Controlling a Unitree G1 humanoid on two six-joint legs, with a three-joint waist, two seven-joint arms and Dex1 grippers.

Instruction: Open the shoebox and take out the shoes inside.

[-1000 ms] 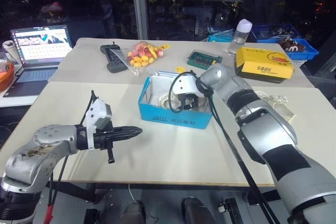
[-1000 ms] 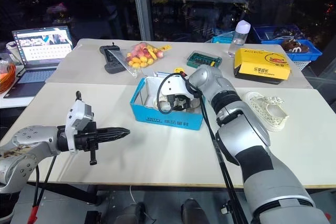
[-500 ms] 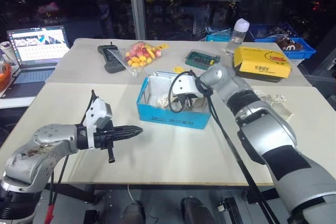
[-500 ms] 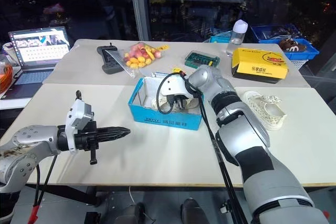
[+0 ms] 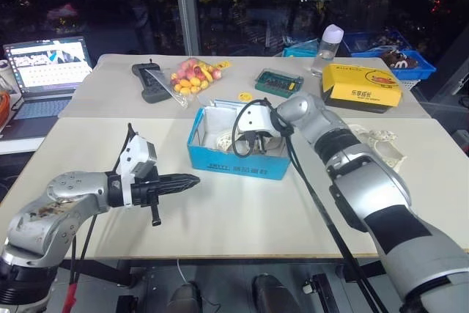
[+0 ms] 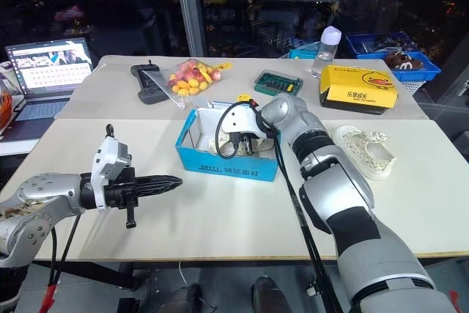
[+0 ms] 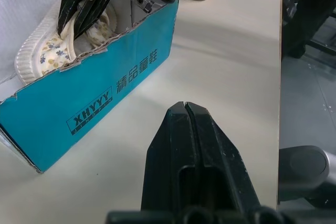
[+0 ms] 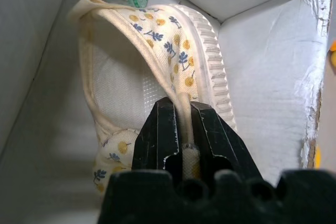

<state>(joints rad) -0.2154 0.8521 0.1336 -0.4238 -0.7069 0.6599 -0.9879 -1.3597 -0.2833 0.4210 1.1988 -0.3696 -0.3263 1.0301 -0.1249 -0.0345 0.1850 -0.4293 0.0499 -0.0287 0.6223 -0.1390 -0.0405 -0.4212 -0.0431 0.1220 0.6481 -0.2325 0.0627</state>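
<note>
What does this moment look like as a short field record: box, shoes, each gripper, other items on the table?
shoebox: blue shoebox, open, on the near table
shoe in box: cream shoe with floral lining, lying inside the box
shoe out: second white shoe on the table, right of the box
right gripper: right gripper inside the box, shut on the shoe's edge
left gripper: left gripper shut, holding nothing, near the box's left side
other: yellow box, laptop, bottle

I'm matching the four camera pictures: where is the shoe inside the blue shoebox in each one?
Left eye: shoe in shoebox, centre.
Right eye: centre.
Left wrist: upper left, behind blue wall.
Right wrist: centre, strap pinched by right tool.
Shared landmark: shoebox.
</note>
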